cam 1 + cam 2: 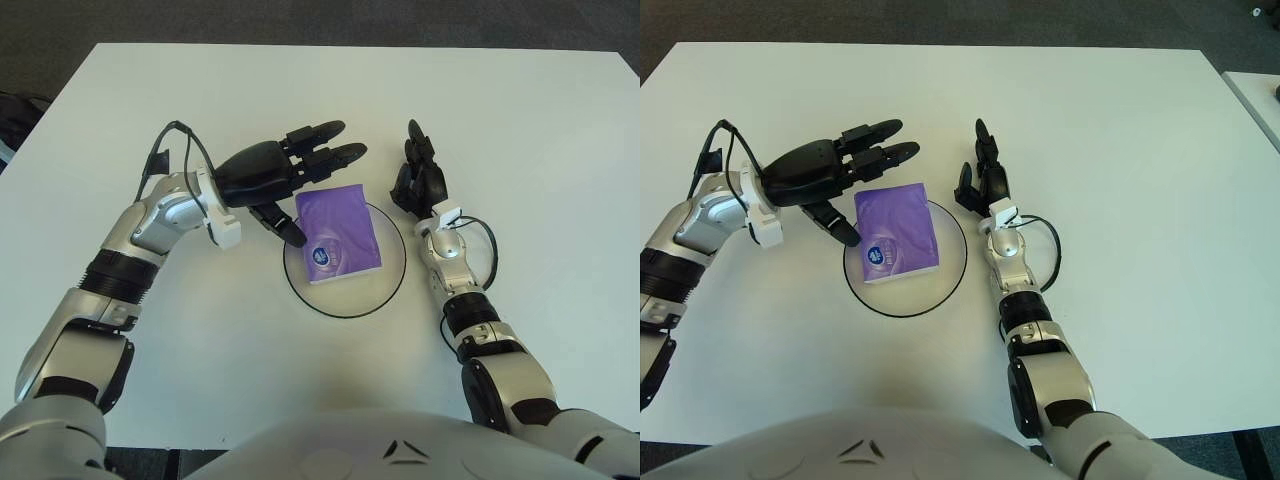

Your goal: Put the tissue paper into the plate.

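Beside the plate [394, 280], the right hand [418, 180] flanks the tissue paper [338, 234].

A white table [540, 110] fills most of the view, with what looks like dark carpeted floor [300, 20] beyond.

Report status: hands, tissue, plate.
Left robot hand open, left of tissue. Tissue flat in plate. Right robot hand idle beside plate's right rim. Nothing in the way.

Tissue pack [339, 234] in plate [392, 285]; L hand [268, 175] left, prob. clear.
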